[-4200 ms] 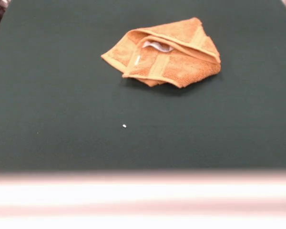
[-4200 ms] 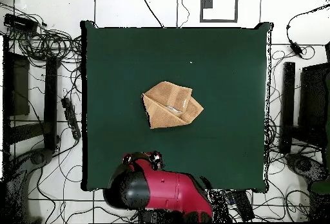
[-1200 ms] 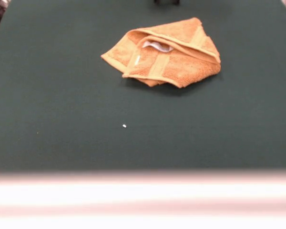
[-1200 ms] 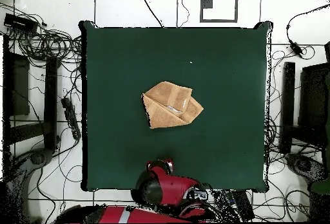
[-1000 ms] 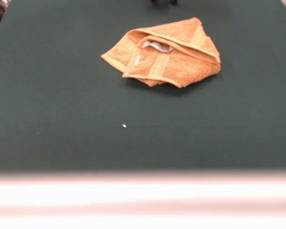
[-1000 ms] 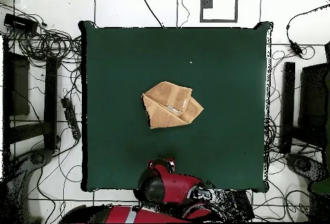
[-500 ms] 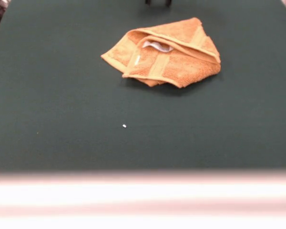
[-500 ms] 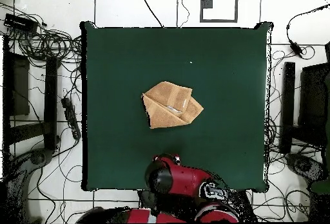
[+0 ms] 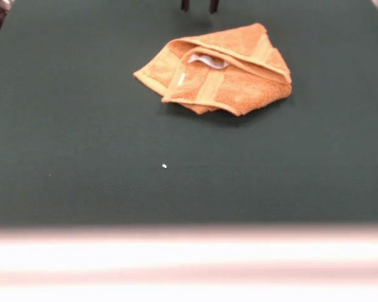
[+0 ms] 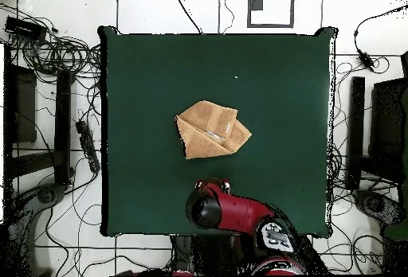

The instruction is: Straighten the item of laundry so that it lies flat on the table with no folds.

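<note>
The orange-tan towel [image 9: 217, 70] lies crumpled and folded over itself on the dark green table [image 9: 82, 138], with a woven border band and a small white label [image 9: 208, 61] showing on top. In the overhead view the towel [image 10: 210, 130] sits near the table's middle. My gripper [image 9: 198, 6] shows only as two dark fingertips, held apart, at the top edge of the front view, beyond the towel and clear of it. In the overhead view the red arm [image 10: 231, 210] reaches over the table's near edge, a short way from the towel.
A tiny white speck [image 9: 164, 166] lies on the cloth in front of the towel. The table's pale front edge [image 9: 189, 258] runs across the bottom of the front view. Cables and dark equipment [image 10: 48, 115] crowd the floor beside the table.
The arm has swung in over the table's edge toward the towel. The fingertips have come lower into the front view and shifted left. The towel has not moved.
</note>
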Tool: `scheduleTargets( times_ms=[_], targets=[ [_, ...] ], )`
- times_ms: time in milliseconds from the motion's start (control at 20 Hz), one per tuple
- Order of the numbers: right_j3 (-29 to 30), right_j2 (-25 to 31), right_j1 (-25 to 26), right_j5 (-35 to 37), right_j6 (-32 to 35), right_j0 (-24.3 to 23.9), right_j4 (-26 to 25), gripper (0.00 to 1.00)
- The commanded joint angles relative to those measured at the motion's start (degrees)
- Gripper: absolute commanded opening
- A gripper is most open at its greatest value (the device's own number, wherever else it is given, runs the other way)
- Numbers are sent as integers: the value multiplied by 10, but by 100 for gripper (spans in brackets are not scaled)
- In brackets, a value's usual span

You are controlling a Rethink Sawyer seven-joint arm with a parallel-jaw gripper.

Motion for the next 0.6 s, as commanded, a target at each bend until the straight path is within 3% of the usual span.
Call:
scheduleTargets(
  times_ms=[50, 400, 600],
  targets=[
    [-70, 74, -13, 86, 63, -12, 21, 100],
    [-72, 115, -36, 137, 60, -50, 29, 100],
    [-71, 138, -30, 127, 58, -73, 21, 100]
  ],
)
